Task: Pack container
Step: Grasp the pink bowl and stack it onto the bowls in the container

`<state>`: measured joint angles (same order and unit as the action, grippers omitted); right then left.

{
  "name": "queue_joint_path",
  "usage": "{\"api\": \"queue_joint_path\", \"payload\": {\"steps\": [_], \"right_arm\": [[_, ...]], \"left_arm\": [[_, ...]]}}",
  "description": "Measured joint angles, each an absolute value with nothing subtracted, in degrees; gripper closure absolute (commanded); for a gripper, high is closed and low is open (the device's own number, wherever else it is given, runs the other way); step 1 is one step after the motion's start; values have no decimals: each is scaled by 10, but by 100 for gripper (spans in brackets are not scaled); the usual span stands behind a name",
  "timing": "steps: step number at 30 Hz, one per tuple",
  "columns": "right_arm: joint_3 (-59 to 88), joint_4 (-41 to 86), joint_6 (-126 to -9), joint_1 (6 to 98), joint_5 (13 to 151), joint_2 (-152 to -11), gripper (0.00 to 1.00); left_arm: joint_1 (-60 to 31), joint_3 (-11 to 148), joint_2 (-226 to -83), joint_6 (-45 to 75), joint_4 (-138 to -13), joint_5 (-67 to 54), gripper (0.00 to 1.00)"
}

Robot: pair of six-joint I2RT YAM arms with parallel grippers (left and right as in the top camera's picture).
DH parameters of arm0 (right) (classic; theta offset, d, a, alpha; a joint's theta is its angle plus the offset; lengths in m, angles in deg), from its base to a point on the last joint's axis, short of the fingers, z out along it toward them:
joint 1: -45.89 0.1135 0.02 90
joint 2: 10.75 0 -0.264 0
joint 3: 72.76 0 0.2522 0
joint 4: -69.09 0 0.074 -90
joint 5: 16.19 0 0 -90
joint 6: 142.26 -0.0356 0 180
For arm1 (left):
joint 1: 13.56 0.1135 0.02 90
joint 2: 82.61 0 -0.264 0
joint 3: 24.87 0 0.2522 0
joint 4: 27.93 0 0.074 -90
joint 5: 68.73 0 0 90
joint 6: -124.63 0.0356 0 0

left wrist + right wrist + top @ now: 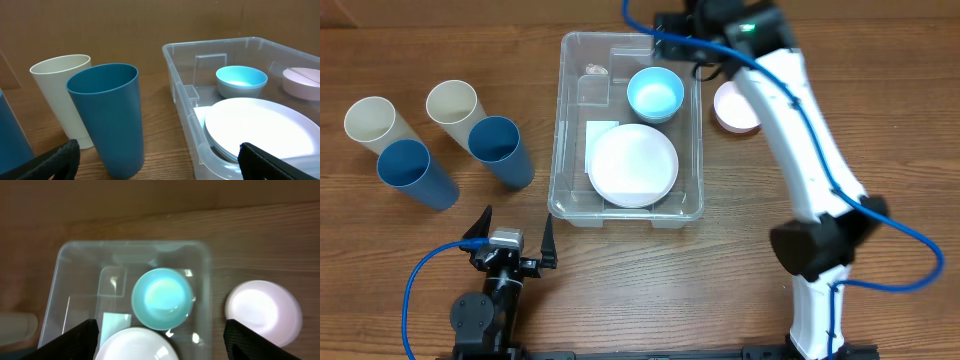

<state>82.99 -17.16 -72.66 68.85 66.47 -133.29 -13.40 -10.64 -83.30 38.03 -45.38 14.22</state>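
Observation:
The clear container (563, 130) stands mid-table, with a white plate (632, 165) in its near half and a light blue bowl (655, 93) in its far right corner. A pink bowl (735, 107) sits on the table just outside its right wall. My right gripper (160, 345) hangs open high above the container (55, 305), its fingers spread wide over the blue bowl (162, 299) and the pink bowl (263, 311), holding nothing. My left gripper (515, 232) stands open near the front edge, left of the container's near corner (180, 90), empty.
Two cream cups (452, 102) (370, 120) and two blue cups (500, 150) (415, 173) stand in a group at the left. The nearest blue cup (107, 117) rises close ahead of my left fingers. The right arm (800, 140) reaches along the table's right side.

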Motion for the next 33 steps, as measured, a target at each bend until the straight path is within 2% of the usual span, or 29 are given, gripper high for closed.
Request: {"api": "queue_joint_path", "payload": {"steps": [3, 4, 8, 13, 21, 25, 28, 30, 32, 33], "right_arm": [[837, -214, -774, 617, 654, -1305, 16], [825, -218, -796, 565, 658, -1305, 16], [719, -196, -823, 453, 694, -1312, 17], [532, -67, -800, 443, 743, -1316, 18], [380, 57, -819, 452, 754, -1316, 26], [343, 87, -821, 452, 759, -1322, 58], [342, 92, -823, 452, 764, -1336, 73], [342, 94, -824, 453, 765, -1340, 76], [342, 96, -823, 457, 765, -1341, 82], [342, 98, -823, 459, 765, -1341, 89]], "left_arm": [[-134, -106, -833, 380, -454, 142, 0], [-134, -106, -833, 380, -454, 142, 0], [-134, -106, -833, 380, -454, 142, 0], [-134, -106, -833, 380, -454, 142, 0], [-134, -106, -833, 380, -454, 142, 0], [-134, -106, -833, 380, -454, 142, 0], [-134, -106, -833, 380, -454, 142, 0], [-134, -106, -833, 380, -454, 142, 0], [-134, -106, -833, 380, -454, 142, 0], [-134, -106, -833, 380, -454, 142, 0]]}}
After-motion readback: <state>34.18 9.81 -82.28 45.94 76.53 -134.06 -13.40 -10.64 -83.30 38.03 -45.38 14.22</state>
